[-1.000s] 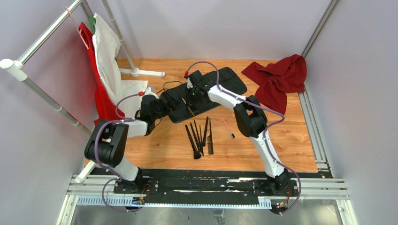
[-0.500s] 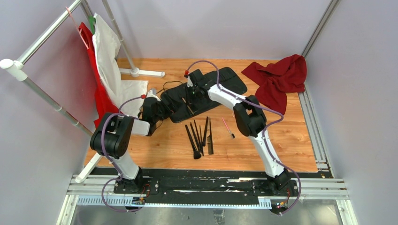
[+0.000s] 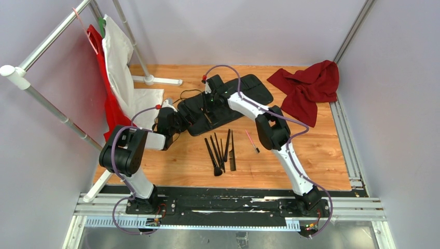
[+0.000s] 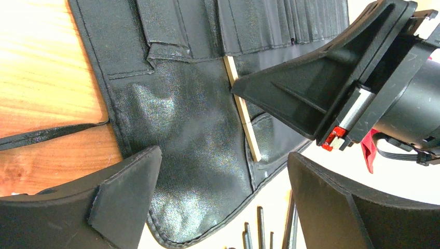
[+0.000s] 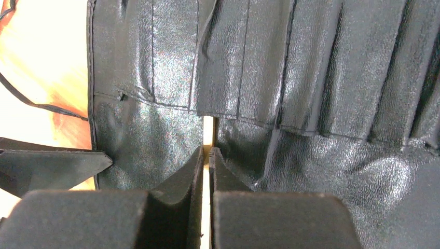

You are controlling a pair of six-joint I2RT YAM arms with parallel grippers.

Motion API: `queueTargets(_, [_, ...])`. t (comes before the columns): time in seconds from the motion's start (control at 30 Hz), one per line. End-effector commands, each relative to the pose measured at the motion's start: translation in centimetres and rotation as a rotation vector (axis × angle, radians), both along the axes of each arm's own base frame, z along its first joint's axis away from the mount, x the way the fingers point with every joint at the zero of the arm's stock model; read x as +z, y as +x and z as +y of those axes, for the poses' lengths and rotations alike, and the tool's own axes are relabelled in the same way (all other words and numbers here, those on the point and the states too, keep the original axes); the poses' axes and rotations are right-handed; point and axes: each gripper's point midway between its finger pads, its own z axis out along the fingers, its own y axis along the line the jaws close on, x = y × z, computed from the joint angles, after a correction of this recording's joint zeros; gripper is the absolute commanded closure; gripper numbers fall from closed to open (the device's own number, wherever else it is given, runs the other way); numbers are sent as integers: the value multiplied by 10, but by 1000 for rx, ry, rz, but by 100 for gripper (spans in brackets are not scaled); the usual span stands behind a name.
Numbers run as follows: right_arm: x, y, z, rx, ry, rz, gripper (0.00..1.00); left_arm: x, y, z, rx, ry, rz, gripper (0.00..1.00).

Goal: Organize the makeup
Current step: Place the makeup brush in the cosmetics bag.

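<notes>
Right claw clamped on tan brush at case slot mouth; left claw apart above case edge; black brushes, comb loose on worktop.

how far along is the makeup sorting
Done: no brush visibly seated in the roll-up case yet. In hand: the right gripper, jaws shut on a tan-handled brush, at a slot mouth. Remaining: black brushes, comb and pink brush lie loose on the table.
</notes>
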Motion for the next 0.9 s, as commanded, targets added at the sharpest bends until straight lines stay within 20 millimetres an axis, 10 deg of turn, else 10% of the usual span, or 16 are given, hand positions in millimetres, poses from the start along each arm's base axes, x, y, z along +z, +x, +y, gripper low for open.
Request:
queueTargets(0.0, [-9, 14, -3, -10, 7, -3, 99, -14, -8, 8, 17, 33, 56, 2])
queueTargets(0.6, [1, 21, -11, 13, 37, -57, 60, -16, -9, 10, 26, 33, 67, 2])
queueTargets(0.87, [-4, 8, -32, 2, -11, -36, 61, -12, -7, 9, 23, 31, 57, 2])
